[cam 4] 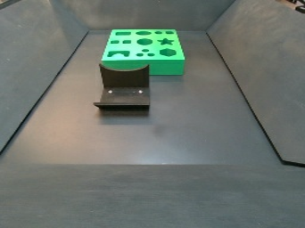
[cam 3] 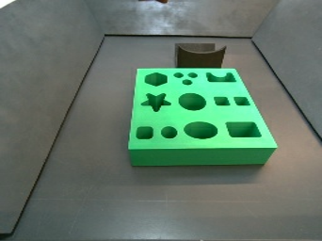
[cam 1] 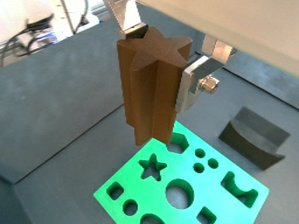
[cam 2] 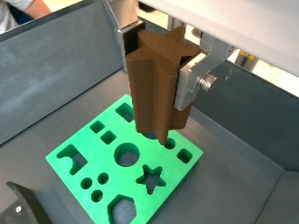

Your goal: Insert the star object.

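Hanging high above the green board (cam 1: 187,184), the gripper (cam 1: 158,66) has its silver fingers (cam 1: 194,79) clamped on the upper part of the star object (cam 1: 149,87), so the column's long axis runs straight down from the jaws toward the board. In both wrist views the reddish-brown column's lower end floats well clear of the board's top face, and the star-shaped hole (cam 2: 151,178) lies off to one side of that end and not directly beneath it; in a wrist view the column's tip sits over the board's edge region near the small round holes. The side views show the board and its star-shaped hole (cam 3: 154,102) uncovered, with the arm almost wholly out of frame, which suggests the gripper is high above the board. I judge that the coming move depends on shifting the column sideways until its end is over the star-shaped hole, matching the ridges to the hole's points, then lowering. Beyond the board stands the fixture (cam 4: 123,85), apart from it.
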Tool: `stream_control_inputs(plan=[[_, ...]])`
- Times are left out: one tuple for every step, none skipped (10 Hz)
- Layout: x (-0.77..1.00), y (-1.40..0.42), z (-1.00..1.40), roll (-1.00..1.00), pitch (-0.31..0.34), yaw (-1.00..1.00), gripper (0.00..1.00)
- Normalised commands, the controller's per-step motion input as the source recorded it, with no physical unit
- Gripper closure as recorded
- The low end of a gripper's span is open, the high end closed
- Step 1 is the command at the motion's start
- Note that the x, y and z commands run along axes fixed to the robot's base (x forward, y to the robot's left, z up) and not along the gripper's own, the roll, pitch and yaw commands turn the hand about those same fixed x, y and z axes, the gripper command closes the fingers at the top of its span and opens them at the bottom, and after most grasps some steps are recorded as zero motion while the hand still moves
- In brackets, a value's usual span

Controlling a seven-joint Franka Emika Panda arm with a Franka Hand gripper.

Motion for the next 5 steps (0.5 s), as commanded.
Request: stream_control_inputs(plan=[[0.61,0.0,-1.0,0.11,0.0,-0.59,1.0],[0.59,0.0,-1.0,0.11,0.0,-0.61,1.0],[0.59,0.01,-1.0,0.11,0.0,-0.61,1.0],[0.53,0.05,-1.0,0.1,0.0,-0.59,1.0],[0.11,0.34,-1.0,0.0,0.0,-0.6,1.0]])
